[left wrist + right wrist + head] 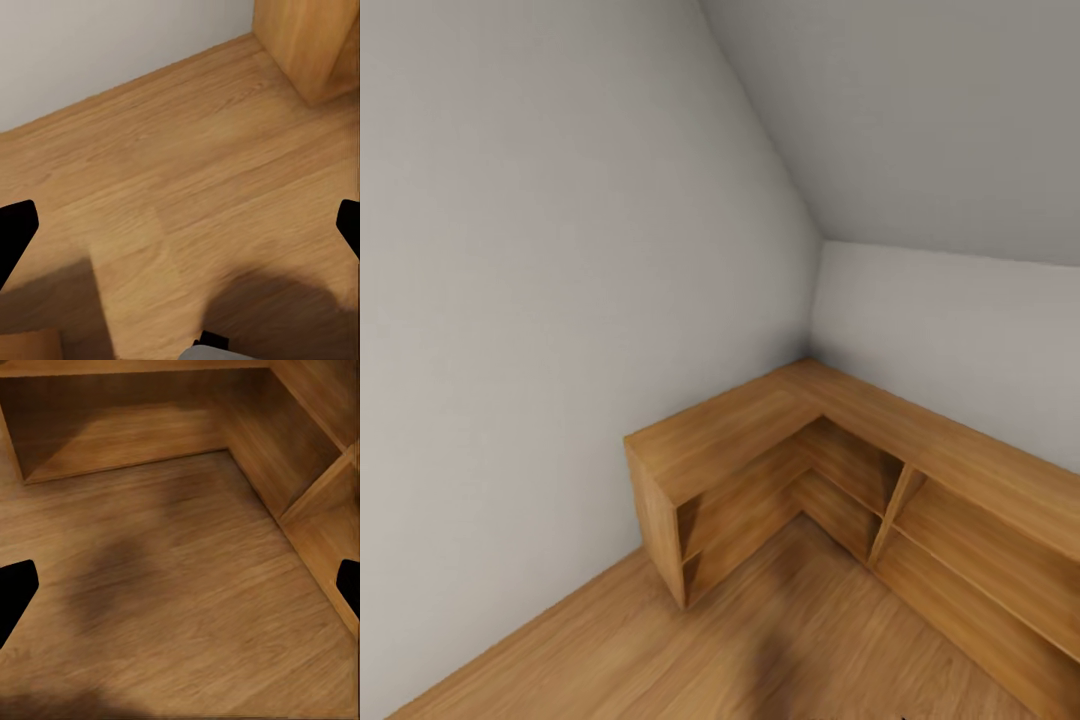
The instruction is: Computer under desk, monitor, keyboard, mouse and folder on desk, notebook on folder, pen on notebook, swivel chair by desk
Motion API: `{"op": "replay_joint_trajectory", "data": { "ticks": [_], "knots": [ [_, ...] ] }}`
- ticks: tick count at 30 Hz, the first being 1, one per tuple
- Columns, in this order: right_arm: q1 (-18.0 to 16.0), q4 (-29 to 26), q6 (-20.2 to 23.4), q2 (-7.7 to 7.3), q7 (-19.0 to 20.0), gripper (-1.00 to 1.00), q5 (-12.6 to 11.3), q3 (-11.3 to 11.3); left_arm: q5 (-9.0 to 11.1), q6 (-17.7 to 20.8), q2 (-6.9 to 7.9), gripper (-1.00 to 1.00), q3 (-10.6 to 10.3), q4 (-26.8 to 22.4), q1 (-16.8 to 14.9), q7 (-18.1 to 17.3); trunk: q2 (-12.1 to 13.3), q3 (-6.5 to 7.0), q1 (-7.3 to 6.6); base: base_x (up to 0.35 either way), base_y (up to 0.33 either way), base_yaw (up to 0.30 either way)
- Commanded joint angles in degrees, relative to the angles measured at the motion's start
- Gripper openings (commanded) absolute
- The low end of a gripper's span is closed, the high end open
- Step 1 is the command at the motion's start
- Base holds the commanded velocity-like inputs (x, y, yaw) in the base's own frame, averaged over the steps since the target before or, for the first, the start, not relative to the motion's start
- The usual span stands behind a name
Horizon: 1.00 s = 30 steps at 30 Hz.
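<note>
I face a corner of the attic bedroom, where a sloped white ceiling (pixel 920 120) meets pale walls (pixel 510 300). In the left wrist view my left gripper (pixel 180 232) is open over bare wood floor (pixel 165 165), its black fingertips (pixel 15 232) far apart at the picture's edges. My right gripper (pixel 180 592) is open too, with its fingertips (pixel 15 592) wide apart and nothing between them, low over the floor in front of the shelves.
A low L-shaped wooden shelf unit (pixel 760 430) with open compartments fills the corner along both walls. One end panel of the shelf unit (pixel 307 45) stands close to my left arm. Its lower compartments (pixel 112 427) lie just ahead of my right gripper. Wood floor (pixel 660 650) stretches in front.
</note>
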Motion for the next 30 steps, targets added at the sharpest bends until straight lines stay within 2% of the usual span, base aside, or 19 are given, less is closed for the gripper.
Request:
{"op": "replay_joint_trajectory", "data": {
  "ticks": [1, 9, 17, 23, 30],
  "knots": [
    [-0.08, 0.11, -0.01, 0.0, -0.4, 1.0, 0.6, -0.08, 0.23, -0.12, -0.01, 1.0, -0.49, 0.0, -0.03, 0.36, -0.12, -0.07, 0.04, 0.0, 0.0, -0.26],
    [-0.08, 0.17, 1.0, 0.0, -0.25, 1.0, 0.61, -0.07, 0.25, -0.12, 0.0, 1.0, -0.52, 0.0, -0.03, 0.36, -0.12, 0.36, 0.04, 0.0, 0.0, -0.26],
    [-0.08, 0.05, 6.69, 0.07, -0.07, 1.0, 0.61, 0.0, 0.26, -0.12, -0.02, 1.0, -0.56, 0.0, -0.03, 0.36, -0.12, 0.8, 0.04, 0.0, 0.0, -0.259],
    [-0.08, 0.05, 7.18, 0.08, 0.0, 1.0, 0.61, 0.02, 0.29, -0.12, -0.01, 1.0, -0.61, 0.0, -0.03, 0.36, -0.12, 1.13, 0.04, 0.014, 0.0, -0.259],
    [-0.08, 0.07, 7.3, 0.08, 0.04, 1.0, 0.61, 0.02, 0.28, -0.12, -0.03, 1.0, -0.66, 0.0, -0.03, 0.36, -0.12, 1.51, 0.04, 0.219, 0.0, -0.259]
  ]
}}
